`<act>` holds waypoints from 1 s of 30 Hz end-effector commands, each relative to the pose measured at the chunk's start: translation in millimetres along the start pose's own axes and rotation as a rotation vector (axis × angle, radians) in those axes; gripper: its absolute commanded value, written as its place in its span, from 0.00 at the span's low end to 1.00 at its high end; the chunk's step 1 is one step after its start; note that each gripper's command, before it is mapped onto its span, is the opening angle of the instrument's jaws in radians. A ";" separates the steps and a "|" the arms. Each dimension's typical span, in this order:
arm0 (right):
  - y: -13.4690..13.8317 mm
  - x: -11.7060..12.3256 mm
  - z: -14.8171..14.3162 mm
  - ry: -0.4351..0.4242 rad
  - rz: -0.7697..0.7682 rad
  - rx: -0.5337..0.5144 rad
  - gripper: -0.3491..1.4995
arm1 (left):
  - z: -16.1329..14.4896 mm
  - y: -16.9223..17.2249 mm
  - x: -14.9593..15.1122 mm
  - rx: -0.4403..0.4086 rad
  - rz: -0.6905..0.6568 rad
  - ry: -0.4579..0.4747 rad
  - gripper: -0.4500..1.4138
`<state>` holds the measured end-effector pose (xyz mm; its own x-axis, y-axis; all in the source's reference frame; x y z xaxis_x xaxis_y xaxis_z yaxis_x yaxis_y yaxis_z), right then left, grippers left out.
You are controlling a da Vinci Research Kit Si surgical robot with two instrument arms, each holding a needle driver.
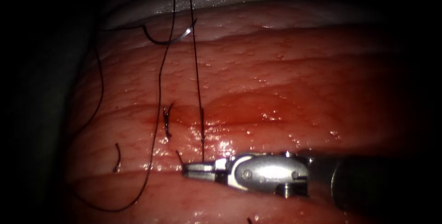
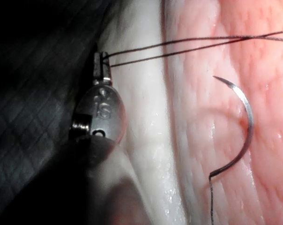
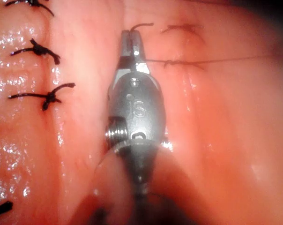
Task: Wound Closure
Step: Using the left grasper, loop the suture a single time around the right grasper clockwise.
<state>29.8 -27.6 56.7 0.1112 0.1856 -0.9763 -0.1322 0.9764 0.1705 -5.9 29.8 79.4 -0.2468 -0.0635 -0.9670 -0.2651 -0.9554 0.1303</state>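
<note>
Endoscope view: the right hand (image 1: 186, 169) enters from the right and lies low over the tissue (image 1: 294, 81), its jaws closed on the short free end of the thread (image 1: 198, 67); one strand rises straight from the tip toward the far edge of the tissue, and a second strand runs down left of it, past the stitch (image 1: 166, 120) in the cut (image 1: 221, 118), and curves away in a loop to the lower left. The needle (image 1: 170, 38) lies free on the surface near the far edge of the tissue, held by neither tool and not in the tissue, with its trailing thread looping down the left side. A cut end of thread (image 1: 117, 157) rests further left. Left wrist view: the left hand (image 2: 104, 63) sits off the pale edge of the tissue, jaws closed on two strands of thread that run out taut across it; the needle (image 2: 242, 122) lies flat close by, point clear, thread leaving its blunt end. Right wrist view: the right hand (image 3: 132, 40) grips the thread end, which curls out past its tip, while a strand crosses behind it; three finished knots (image 3: 43, 51) line the cut beside it. Judgement: with both tools on thread and the strands drawn tight, good technique calls for even, opposed tension along the line of the cut, firm enough to seat the throw without tearing the tissue edges.
</note>
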 end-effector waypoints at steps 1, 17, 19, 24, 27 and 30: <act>0.5 -0.6 0.6 0.031 0.044 -0.053 0.37 | 0.5 -0.1 0.1 -0.006 -0.012 0.015 0.00; 5.0 2.8 -4.1 0.085 0.149 -0.180 0.92 | -6.5 11.0 14.2 -0.350 -0.111 0.206 0.00; 5.7 3.5 -5.2 0.084 0.160 -0.174 0.91 | -7.6 12.5 16.3 -0.391 -0.120 0.229 0.00; 8.5 4.9 -7.7 0.074 0.185 -0.168 0.84 | -10.3 16.8 21.9 -0.509 -0.091 0.277 0.00; 10.7 5.4 -8.4 0.077 0.203 -0.156 0.81 | -11.0 19.5 24.8 -0.529 -0.068 0.305 0.00; 12.2 5.3 -7.8 0.073 0.215 -0.167 0.66 | -11.1 21.2 26.3 -0.524 -0.050 0.298 0.00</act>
<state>20.2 -15.7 51.9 -0.0003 0.3777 -0.9259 -0.3068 0.8812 0.3596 -7.4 4.0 53.5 0.0452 -0.0225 -0.9987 0.2450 -0.9690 0.0330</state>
